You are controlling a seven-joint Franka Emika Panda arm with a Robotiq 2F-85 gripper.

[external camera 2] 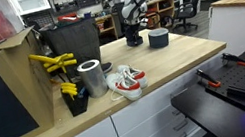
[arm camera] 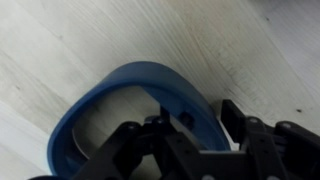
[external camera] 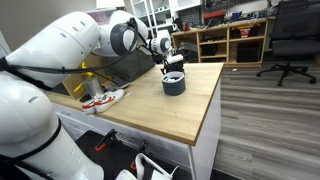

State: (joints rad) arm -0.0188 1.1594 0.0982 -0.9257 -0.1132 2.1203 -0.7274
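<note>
A blue bowl [arm camera: 130, 80] stands on the wooden table [external camera: 190, 120]. In the wrist view my gripper [arm camera: 197, 117] straddles the bowl's near wall, one finger inside and one outside. The inner finger stands clear of the wall. A thin strip of table shows between the wall and the outer finger [arm camera: 234, 115], so the jaws stand partly closed without pinching. The bowl [external camera: 174, 83] sits under my gripper [external camera: 171, 68] at the far part of the table. From the opposite end, the gripper [external camera 2: 137, 37] hangs at the edge of the bowl [external camera 2: 159, 40].
A pair of red and white shoes [external camera 2: 125, 81] lies near the table's edge beside a metal can [external camera 2: 92, 77] and yellow-handled tools [external camera 2: 54, 63]. A black box [external camera 2: 72, 39] stands behind them. An office chair [external camera: 290, 40] and shelves [external camera: 230, 40] lie beyond the table.
</note>
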